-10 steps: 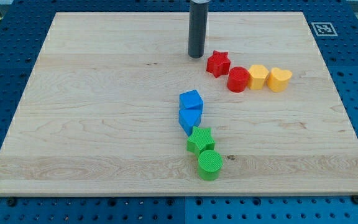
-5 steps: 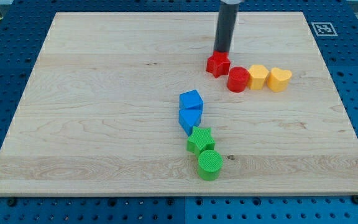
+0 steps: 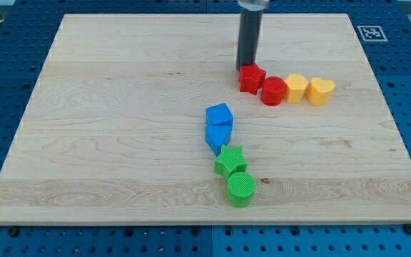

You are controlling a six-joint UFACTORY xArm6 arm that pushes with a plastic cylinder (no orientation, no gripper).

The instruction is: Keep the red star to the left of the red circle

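My tip [image 3: 246, 68], a bare rod grasping nothing, is touching the red star [image 3: 251, 78] from the view's top-left. The star is sitting left of, and against, the red circle [image 3: 273, 92]. Pushing further is risking shoving both rightward into the yellow blocks [image 3: 296, 88].

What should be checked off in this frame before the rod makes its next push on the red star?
1. Red star lies to the view's left of red circle: ok.
2. Star and circle look touching: ok.
3. My tip sits at the star's upper-left edge; whether it touches: cannot tell.
4. Yellow blocks stay right of the circle, in line: ok.
5. Blue cube and green star lie well below, out of the push path: ok.
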